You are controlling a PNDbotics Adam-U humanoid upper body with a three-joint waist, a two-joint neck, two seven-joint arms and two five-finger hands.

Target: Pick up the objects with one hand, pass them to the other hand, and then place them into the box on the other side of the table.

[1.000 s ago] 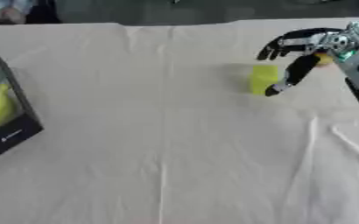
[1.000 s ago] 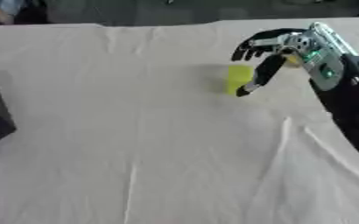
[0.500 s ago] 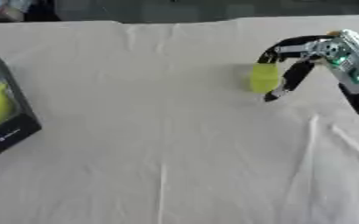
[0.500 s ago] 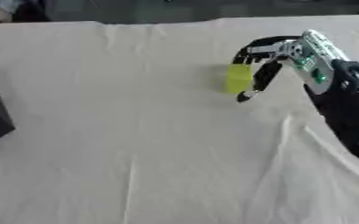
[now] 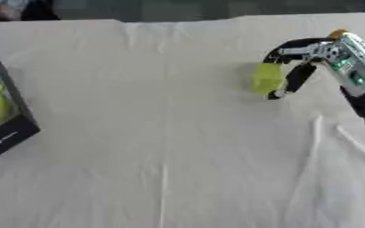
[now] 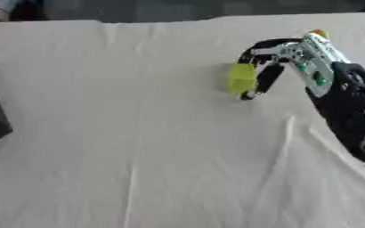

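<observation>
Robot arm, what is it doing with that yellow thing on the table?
The robot's right hand has its fingers curled around a small yellow-green block on the right side of the cloth-covered table. The block is not lifted off the cloth yet. A dark box with something yellow inside waits at the left edge. The left hand is not in view, so nothing has been passed over.

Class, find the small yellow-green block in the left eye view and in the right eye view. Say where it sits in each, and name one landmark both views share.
Left eye view: the yellow-green block is upper right of centre, against the right hand, whose fingers curl round it.
Right eye view: the block sits a little further left, just right of centre in the upper part.
Shared landmark: the dark box at the left edge.
</observation>
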